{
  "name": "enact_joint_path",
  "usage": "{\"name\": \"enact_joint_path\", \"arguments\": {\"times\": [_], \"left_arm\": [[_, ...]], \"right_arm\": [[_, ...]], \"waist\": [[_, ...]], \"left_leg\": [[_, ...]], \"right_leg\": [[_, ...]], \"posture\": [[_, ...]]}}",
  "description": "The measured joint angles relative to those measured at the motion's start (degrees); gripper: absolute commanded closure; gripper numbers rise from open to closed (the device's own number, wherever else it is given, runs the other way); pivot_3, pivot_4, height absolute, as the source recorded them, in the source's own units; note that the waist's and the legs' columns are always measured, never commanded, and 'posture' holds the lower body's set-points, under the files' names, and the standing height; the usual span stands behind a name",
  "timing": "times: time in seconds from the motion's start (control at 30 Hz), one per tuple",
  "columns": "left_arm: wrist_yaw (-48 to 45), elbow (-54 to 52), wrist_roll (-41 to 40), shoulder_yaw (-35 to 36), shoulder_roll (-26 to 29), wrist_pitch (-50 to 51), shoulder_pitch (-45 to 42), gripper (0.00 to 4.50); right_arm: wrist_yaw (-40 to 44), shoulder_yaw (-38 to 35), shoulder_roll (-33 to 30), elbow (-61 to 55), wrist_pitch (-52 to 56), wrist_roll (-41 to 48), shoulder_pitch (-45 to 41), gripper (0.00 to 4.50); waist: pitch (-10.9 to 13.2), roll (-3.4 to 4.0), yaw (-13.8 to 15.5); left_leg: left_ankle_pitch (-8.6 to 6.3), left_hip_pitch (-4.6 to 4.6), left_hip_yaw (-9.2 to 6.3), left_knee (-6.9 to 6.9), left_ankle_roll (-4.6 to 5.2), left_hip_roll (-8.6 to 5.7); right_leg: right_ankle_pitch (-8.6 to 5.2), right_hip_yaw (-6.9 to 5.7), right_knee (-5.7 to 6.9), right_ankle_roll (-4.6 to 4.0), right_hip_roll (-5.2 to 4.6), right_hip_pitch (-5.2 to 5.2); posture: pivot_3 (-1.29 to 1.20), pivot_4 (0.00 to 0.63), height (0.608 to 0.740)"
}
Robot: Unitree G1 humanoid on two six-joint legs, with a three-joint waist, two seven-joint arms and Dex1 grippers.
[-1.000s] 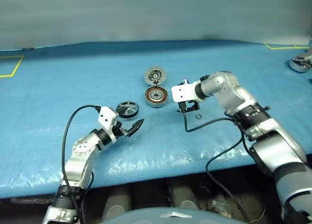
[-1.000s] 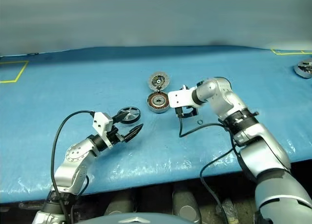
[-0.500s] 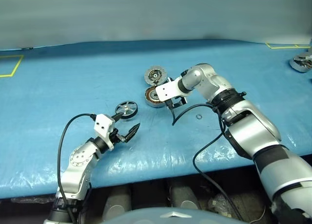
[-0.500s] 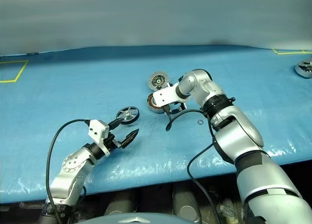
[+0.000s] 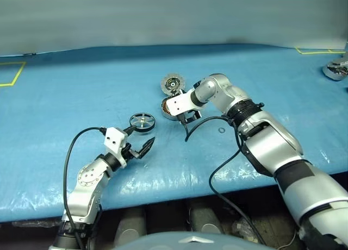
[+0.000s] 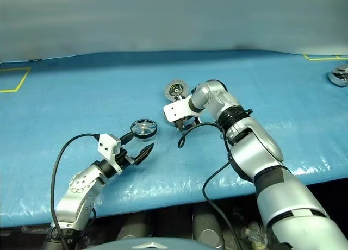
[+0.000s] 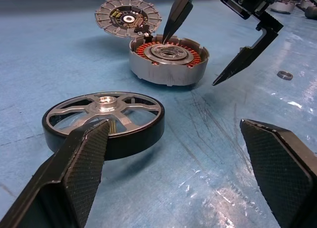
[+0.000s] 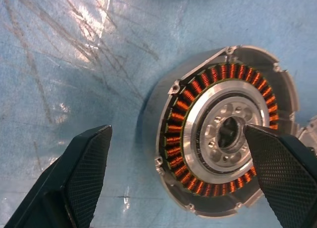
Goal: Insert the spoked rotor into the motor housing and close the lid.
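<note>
Right fingers: the right gripper (image 7: 216,57) hangs over the motor housing (image 7: 168,59) at picture centre with its black fingers (image 8: 81,176) spread wide and empty; one tip points down over the copper windings, the other stands outside the cup's wall, so the near wall lies between them.
Left fingers: the left gripper (image 5: 142,148) sits in the lower left of the head view, fingers (image 7: 81,161) spread apart, gripping nothing.
Spoked rotor: the spoked rotor (image 5: 142,121) lies flat on the blue table cover (image 5: 65,108), just beyond the left fingertips and apart from them; in the left wrist view one finger partly overlaps its black rim, though contact cannot be told.
Motor housing: open side up, windings showing, between the rotor and the lid, right of the rotor.
Lid: the lid (image 5: 173,83) lies just behind the housing, toward the upper centre of the frame; its edge seems to rest against the housing's rim.
Small ring: a small ring (image 5: 222,130) lies on the cover to the right of the housing, well clear of both sets of fingers.
</note>
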Motion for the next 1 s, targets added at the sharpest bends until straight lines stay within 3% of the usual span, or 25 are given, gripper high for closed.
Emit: {"name": "enact_joint_path", "arguments": {"times": [0.13,0.23,0.33,0.43,0.57,0.77,1.0], "left_arm": [[0.32,0.0,0.02,-0.01,-0.02,-0.31,0.0,0.0],[0.53,0.0,0.09,-0.01,-0.03,-1.0,-0.01,0.0],[0.78,0.0,0.13,-0.02,-0.09,-1.23,-0.1,0.0],[0.82,0.0,0.14,-0.01,-0.08,-1.36,-0.12,0.0],[0.86,0.0,0.19,-0.02,-0.09,-1.53,-0.21,0.0],[0.96,-0.01,0.27,0.0,0.01,-1.96,-0.19,0.0],[0.7,0.1,1.19,-0.59,0.0,-1.93,-1.66,0.0]], "right_arm": [[0.45,-0.06,0.62,1.49,0.08,-0.25,-0.02,0.01],[0.84,-0.28,0.93,2.54,0.28,-0.17,-0.34,0.64],[0.77,-1.27,1.43,3.41,0.85,0.02,-0.66,1.55],[0.32,-1.75,1.6,4.03,1.05,0.07,-0.76,1.55],[0.03,-3.02,1.64,4.09,1.85,0.6,-0.06,2.37],[1.08,-5.58,-2.06,-4.15,2.41,2.37,5.55,2.38],[1.22,-9.01,-6.63,-25.52,11.73,3.72,18.38,2.38]], "waist": [[0.0,0.0,-0.07],[0.0,0.01,-0.08],[-0.01,0.01,0.02],[-0.01,0.01,0.15],[-0.01,0.01,0.16],[-0.04,0.01,0.46],[-0.16,0.03,0.78]], "left_leg": [[0.0,0.02,0.0,-0.01,0.0,0.01],[0.0,0.04,0.0,-0.01,0.0,0.01],[0.0,0.06,-0.01,0.01,0.0,0.0],[0.0,0.05,-0.02,0.01,0.0,-0.01],[0.0,0.06,-0.04,0.01,0.0,-0.01],[0.0,0.08,-0.07,0.04,0.0,-0.02],[0.0,0.37,-0.2,0.08,0.0,-0.02]], "right_leg": [[0.0,-0.01,0.01,0.0,0.0,0.0],[0.0,-0.01,0.02,0.0,0.0,0.02],[0.0,-0.01,0.02,0.0,0.0,0.06],[0.0,-0.01,0.0,0.0,0.0,0.08],[0.0,-0.03,0.01,0.0,0.0,0.09],[0.0,-0.03,-0.01,0.01,-0.01,0.16],[-0.24,-0.14,-0.04,0.14,0.0,0.52]], "posture": [[0.0,0.15,0.74],[0.0,0.15,0.74],[0.0,0.15,0.74],[0.0,0.15,0.74],[0.0,0.15,0.74],[0.0,0.15,0.74],[0.0,0.15,0.74]]}}
